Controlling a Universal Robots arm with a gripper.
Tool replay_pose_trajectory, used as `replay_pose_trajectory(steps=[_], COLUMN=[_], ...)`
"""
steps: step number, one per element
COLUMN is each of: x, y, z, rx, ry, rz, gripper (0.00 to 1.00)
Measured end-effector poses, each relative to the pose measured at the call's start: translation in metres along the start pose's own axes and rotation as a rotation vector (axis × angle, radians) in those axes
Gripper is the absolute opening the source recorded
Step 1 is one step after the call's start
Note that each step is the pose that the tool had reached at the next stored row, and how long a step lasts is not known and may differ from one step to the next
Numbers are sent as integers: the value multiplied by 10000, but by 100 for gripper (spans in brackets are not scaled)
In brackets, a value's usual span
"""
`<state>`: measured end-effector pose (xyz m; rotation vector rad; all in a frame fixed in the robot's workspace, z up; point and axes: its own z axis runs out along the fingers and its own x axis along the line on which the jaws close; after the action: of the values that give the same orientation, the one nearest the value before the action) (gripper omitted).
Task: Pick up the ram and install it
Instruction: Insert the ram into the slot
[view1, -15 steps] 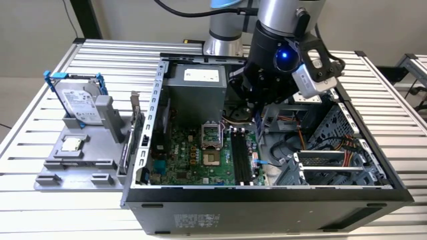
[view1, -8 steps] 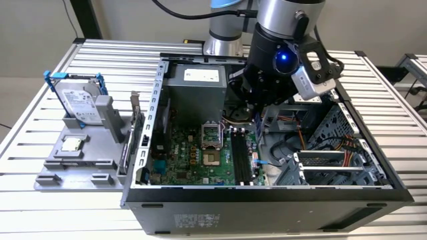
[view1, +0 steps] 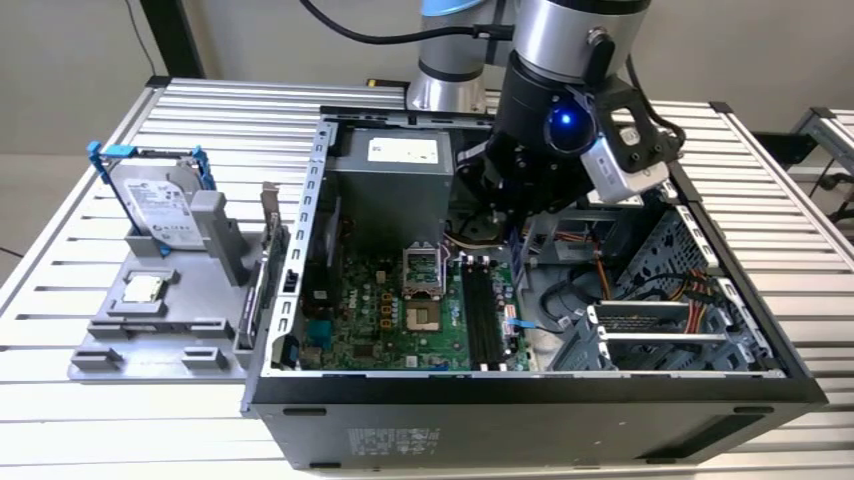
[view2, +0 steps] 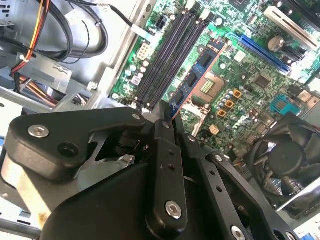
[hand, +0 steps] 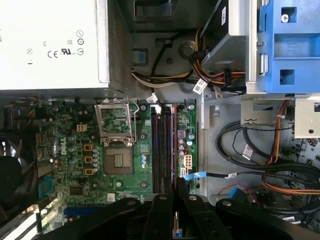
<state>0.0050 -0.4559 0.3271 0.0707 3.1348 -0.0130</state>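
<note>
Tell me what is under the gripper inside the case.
The ram, clamped in the gripper, hangs over the motherboard near the black memory slots. The fingers cover its near end.

Gripper (view2: 167, 117) fingers are covering the near end of the ram (view2: 192, 82) in the second wrist view, so the grip point is hiding. In the exterior view the ram is showing partly below the gripper tips. Fan (view2: 290, 160) is running off the frame edge. Power supply (hand: 50, 45) is getting cropped in the first wrist view.
</note>
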Motion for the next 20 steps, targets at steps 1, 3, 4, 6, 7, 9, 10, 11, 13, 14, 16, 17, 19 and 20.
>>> replay_pose_trajectory(steps=[1,3,4,6,7,9,10,11,13,14,16,17,19,20], x=[0,0,0,0,0,0,0,0,0,0,0,0,0,0], y=[0,0,0,0,0,1,1,1,1,1,1,1,1,1], z=[5,15,20,29,33,42,46,51,59,64,72,76,85,89], rx=[3,7,11,19,23,30,33,37,45,49,56,60,68,71], ry=[0,0,-1,-1,-1,-1,-2,-2,-2,-2,-3,-3,-3,-3], rz=[0,0,0,0,0,0,-1,-1,0,0,-1,0,0,-1], gripper=[0,0,0,0,0,0,0,0,0,0,0,0,0,0])
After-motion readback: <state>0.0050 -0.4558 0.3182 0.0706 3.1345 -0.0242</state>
